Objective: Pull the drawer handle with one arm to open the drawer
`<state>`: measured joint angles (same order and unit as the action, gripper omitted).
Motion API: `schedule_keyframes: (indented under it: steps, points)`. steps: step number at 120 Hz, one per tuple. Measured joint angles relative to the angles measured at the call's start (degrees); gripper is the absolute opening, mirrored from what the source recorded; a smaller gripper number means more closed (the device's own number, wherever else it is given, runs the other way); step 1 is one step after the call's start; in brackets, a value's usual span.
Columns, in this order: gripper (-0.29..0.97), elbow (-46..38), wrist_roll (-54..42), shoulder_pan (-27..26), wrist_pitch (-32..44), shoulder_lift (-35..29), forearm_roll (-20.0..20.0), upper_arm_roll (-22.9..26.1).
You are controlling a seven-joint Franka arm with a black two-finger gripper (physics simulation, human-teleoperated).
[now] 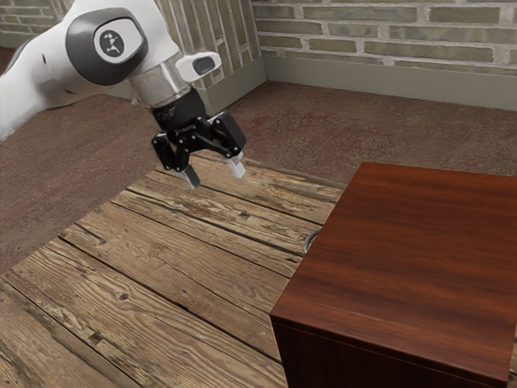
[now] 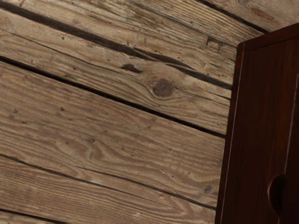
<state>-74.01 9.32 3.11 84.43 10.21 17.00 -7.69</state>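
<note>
A dark red-brown wooden cabinet [image 1: 412,267] stands on the plank floor at the exterior view's right. A small grey curved handle [image 1: 312,238] peeks out past the cabinet's top edge, on the face turned toward the arm. In the wrist view the cabinet front [image 2: 261,130] appears with a dark rounded handle shape [image 2: 276,192] on it. My gripper [image 1: 213,173] hangs in the air above the planks, to the left of the cabinet and well apart from the handle. Its fingers stand open with nothing between them.
Weathered wooden planks [image 1: 161,275] form the surface under the gripper and the cabinet. Reddish-brown carpet [image 1: 73,170] surrounds it, and a brick wall [image 1: 388,32] runs along the back.
</note>
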Motion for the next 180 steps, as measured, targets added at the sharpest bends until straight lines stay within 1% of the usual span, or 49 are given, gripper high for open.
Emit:
schedule_keyframes:
  steps: [8,16,22,29,36,52,65,80,96,114,140,158,170,180]
  points:
    - [0.68,-0.7,0.64,-0.17,1.84,0.25,1.02,0.09]
    - [0.68,-2.08,1.2,-0.23,3.28,0.04,2.85,0.12]
    - [0.66,-4.67,1.57,-0.35,4.83,-1.17,3.95,0.45]
    - [0.62,-8.65,1.98,-0.63,7.42,-3.58,5.05,1.69]
    - [0.57,-10.37,2.35,-1.17,9.48,-4.61,5.84,2.44]
    - [0.48,-11.65,3.06,-1.37,13.27,-3.55,7.02,3.74]
    - [0.42,-13.96,3.44,-1.46,16.01,-3.4,8.97,4.08]
    - [0.37,-15.84,3.81,-3.49,18.39,-3.54,10.39,4.17]
    - [0.32,-20.67,4.11,-5.57,21.22,-7.54,11.35,4.18]
    - [0.26,-22.43,4.39,-6.59,23.45,-8.02,11.85,4.18]
    - [0.2,-22.37,4.5,-5.91,24.47,-7.22,11.66,4.18]
    - [0.16,-22.12,4.06,-5.12,22.76,-7.03,11.77,4.22]
    - [0.14,-21.72,3.6,-4.2,21.49,-6.63,12.45,5.86]
    - [0.14,-21.66,3.24,-5.21,20.92,-6.0,13.34,6.47]
